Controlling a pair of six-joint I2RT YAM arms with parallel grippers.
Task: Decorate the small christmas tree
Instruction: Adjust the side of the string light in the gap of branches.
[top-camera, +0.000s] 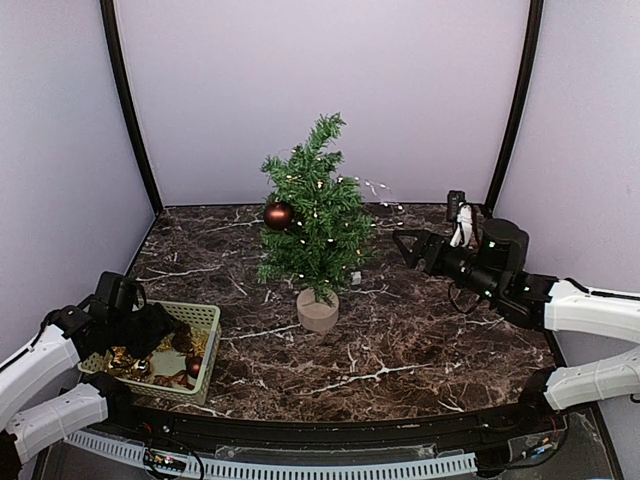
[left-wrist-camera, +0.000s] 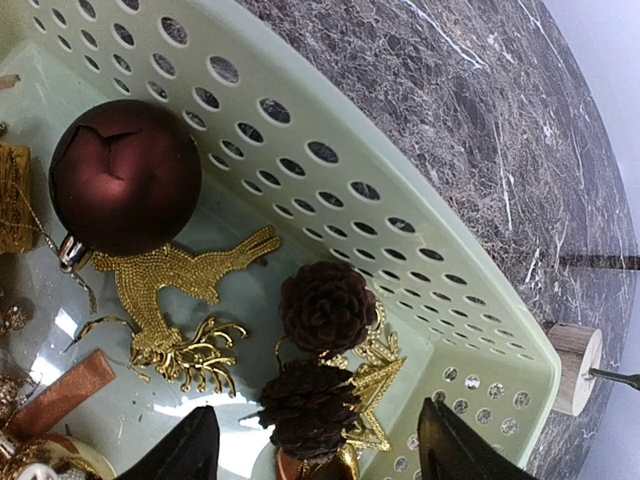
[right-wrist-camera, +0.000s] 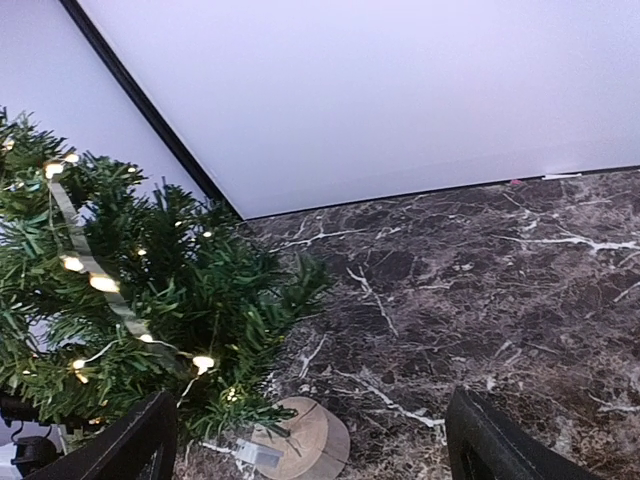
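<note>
The small christmas tree (top-camera: 315, 215) stands mid-table on its round wooden base (top-camera: 318, 312), strung with lit lights and carrying one dark red ball (top-camera: 279, 214) on its left side. My left gripper (top-camera: 158, 338) hangs open inside the pale green basket (top-camera: 208, 372). In the left wrist view its fingers (left-wrist-camera: 190, 450) straddle a pine cone (left-wrist-camera: 310, 405) lying on a gold star (left-wrist-camera: 378, 385), touching neither. A second pine cone (left-wrist-camera: 327, 305), a gold reindeer (left-wrist-camera: 170, 300) and a dark red ball (left-wrist-camera: 125, 175) lie nearby. My right gripper (top-camera: 405, 245) is open and empty, right of the tree (right-wrist-camera: 130, 290).
The basket's perforated wall (left-wrist-camera: 330, 190) runs just right of the left fingers. A copper ribbon piece (left-wrist-camera: 60, 395) and other gold trinkets lie at the basket's front. The marble table (top-camera: 400, 340) spreads between tree and right arm. Light walls enclose the back and sides.
</note>
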